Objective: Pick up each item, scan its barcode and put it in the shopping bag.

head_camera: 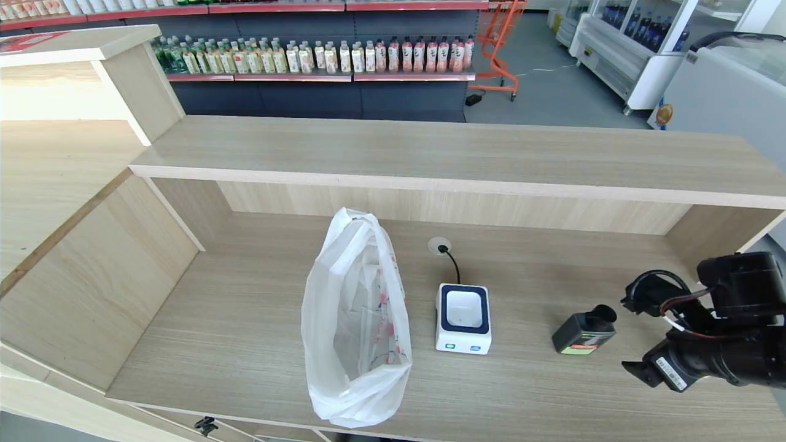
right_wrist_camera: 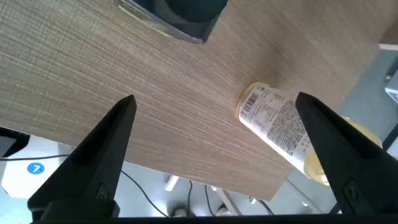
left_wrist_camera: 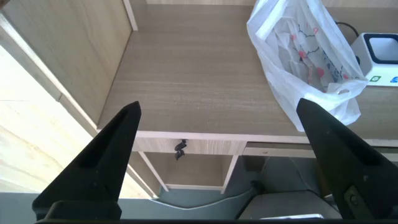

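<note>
Right gripper (right_wrist_camera: 216, 102): spread wide, holding nothing, above the pale bottle (right_wrist_camera: 283, 130).
Noted standing upright on the counter (right_wrist_camera: 124, 81) near the edge, close to one finger rather than centred; long axis slanted across the finger line (wrist turn and small sideways shift judged necessary). Left gripper (left_wrist_camera: 219, 106) likewise spread and empty, well off beyond the shopping bag (head_camera: 356, 319); right arm judged nearer.

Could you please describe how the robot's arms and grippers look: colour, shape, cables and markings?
The right arm is black, with a looped black cable, thin red and white wires and a white printed label. The left gripper and the right gripper each have two flat, black, wedge-shaped fingers.
</note>
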You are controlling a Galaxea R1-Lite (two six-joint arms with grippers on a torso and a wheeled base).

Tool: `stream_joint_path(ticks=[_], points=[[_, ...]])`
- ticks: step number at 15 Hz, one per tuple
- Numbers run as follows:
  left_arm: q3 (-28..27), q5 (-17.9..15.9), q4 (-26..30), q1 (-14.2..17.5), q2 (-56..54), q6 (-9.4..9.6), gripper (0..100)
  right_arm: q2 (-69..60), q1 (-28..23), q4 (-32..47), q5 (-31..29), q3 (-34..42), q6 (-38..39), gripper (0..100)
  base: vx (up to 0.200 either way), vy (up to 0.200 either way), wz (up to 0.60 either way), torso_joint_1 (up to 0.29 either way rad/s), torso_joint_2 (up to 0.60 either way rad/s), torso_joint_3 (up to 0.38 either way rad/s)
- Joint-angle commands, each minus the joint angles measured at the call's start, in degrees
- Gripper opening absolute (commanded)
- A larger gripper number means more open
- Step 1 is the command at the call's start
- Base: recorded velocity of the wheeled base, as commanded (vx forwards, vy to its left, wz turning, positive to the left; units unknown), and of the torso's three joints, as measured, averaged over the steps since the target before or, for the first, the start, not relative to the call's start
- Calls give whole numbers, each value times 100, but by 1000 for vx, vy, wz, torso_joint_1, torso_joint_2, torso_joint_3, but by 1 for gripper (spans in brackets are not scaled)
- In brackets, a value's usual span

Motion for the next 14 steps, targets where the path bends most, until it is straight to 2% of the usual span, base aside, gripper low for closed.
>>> stream_joint_path(ticks=[1,3,14], points=[[7,7,2,1,-2,0,100,783,329,-232,0,-244,-130,100,0,0,0,0,0,0],[-1,-1,2,1,-2,0,100,1046,346,-592,27,-314,-130,100,0,0,0,0,0,0],[-1,-1,2,1,-2,0,100,2022,434,-1093,721,-991,63,100,0,0,0,0,0,0]])
